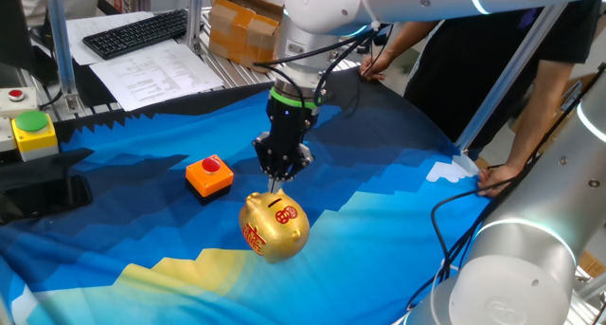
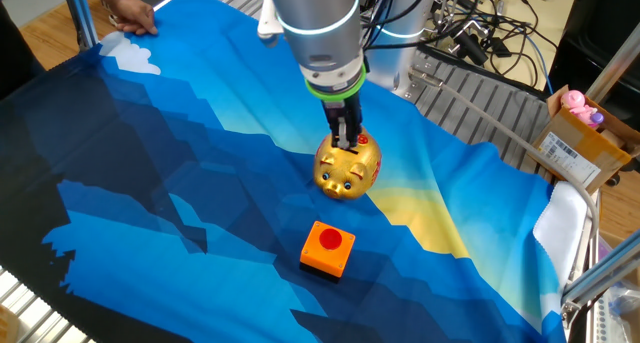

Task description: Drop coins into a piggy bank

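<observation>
The gold piggy bank stands on the blue cloth, and it also shows in the other fixed view. My gripper points down at a slight tilt just above the slot in the pig's back, seen from the other side too. Its fingers stand close together, and no coin shows between them. One red push-button is built into the top of the orange square block, left of the pig. The same button and block show in front of the pig in the other view.
A green push-button on a yellow box stands at the far left. A keyboard, papers and a cardboard box lie behind the cloth. A person's hand rests at the right edge of the cloth. A second robot arm is at the lower right.
</observation>
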### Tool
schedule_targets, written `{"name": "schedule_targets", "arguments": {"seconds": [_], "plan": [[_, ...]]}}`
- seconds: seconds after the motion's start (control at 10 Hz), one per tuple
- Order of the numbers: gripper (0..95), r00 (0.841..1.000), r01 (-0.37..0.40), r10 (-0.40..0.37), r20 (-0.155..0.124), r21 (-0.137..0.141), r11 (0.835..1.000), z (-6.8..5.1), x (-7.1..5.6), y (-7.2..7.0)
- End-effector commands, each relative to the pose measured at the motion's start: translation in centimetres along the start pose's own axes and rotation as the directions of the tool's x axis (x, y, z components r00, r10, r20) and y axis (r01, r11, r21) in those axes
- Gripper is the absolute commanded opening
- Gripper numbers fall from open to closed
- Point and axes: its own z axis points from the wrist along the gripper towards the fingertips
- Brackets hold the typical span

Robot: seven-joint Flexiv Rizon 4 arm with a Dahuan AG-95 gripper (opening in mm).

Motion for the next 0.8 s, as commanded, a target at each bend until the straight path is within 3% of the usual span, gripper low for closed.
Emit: {"name": "schedule_targets", "arguments": {"seconds": [0.1, 0.2, 0.4, 0.6, 0.8], "plan": [[0.0, 0.947, 0.295, -0.292, 0.132, -0.004, 0.955, -1.23, -0.88, 1.01], [0.0, 0.931, 0.338, -0.333, 0.147, -0.005, 0.941, -1.43, -1.20, 1.20], [0.0, 0.915, 0.369, -0.363, 0.176, 0.001, 0.929, -1.98, -1.64, 1.58], [0.0, 0.908, 0.389, -0.383, 0.170, -0.002, 0.921, -2.06, -1.68, 1.57], [0.0, 0.910, 0.382, -0.376, 0.174, -0.001, 0.924, -2.07, -1.69, 1.54]]}}
